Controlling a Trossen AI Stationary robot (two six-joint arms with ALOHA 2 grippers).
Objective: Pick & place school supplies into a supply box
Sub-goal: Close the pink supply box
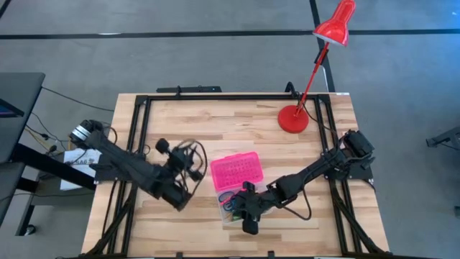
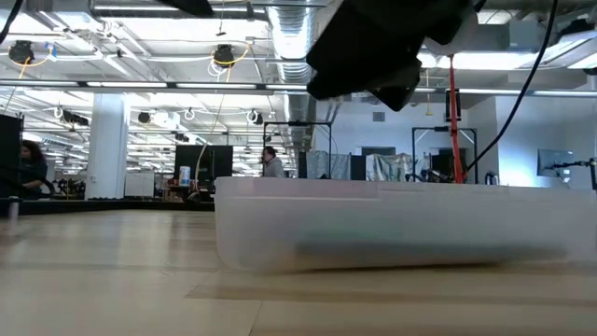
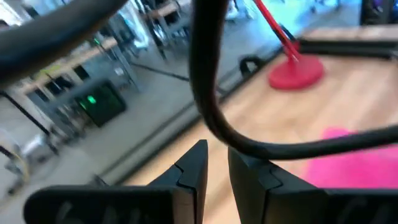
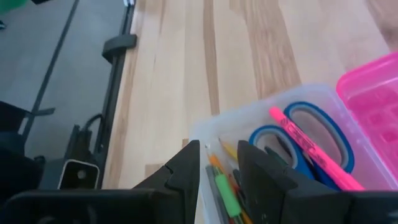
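The supply box [image 1: 237, 188] lay on the wooden desk [image 1: 244, 122], toward the front edge and near the middle. Its pink lid [image 1: 236, 173] stood open, folded back flat toward the rear of the desk, with the clear base [image 4: 267, 118] in front of it. From table height the base [image 2: 401, 224] showed as a pale, translucent trough with dim shapes inside.

The right gripper [image 4: 219, 163] hung over the front end of the base, its arm reaching in across the desk from the right. Its jaws stood slightly spread, a narrow gap between the dark tips, and pinched nothing. Just beyond those tips, inside the base, lay the school supplies: blue-handled scissors [image 4: 311, 134] with both finger loops showing, a pink marker [image 4: 308, 149] slanting across them, a green pen [image 4: 225, 193], and thin orange and yellow pencils [image 4: 227, 152] beside it.

The left gripper [image 3: 214, 168] sat off to the left of the box, raised and apart from it. Its jaws were drawn nearly together, only a slit between them, and held nothing. A black cable [image 3: 211, 93] looped across in front of them.

A red desk lamp [image 1: 316, 72] stood at the rear right of the desk, its round base [image 1: 293, 119] on the wood and its shade [image 1: 336, 25] leaning out past the desk's edge. Far off in the room, a person [image 2: 270, 163] stood among the workstations.
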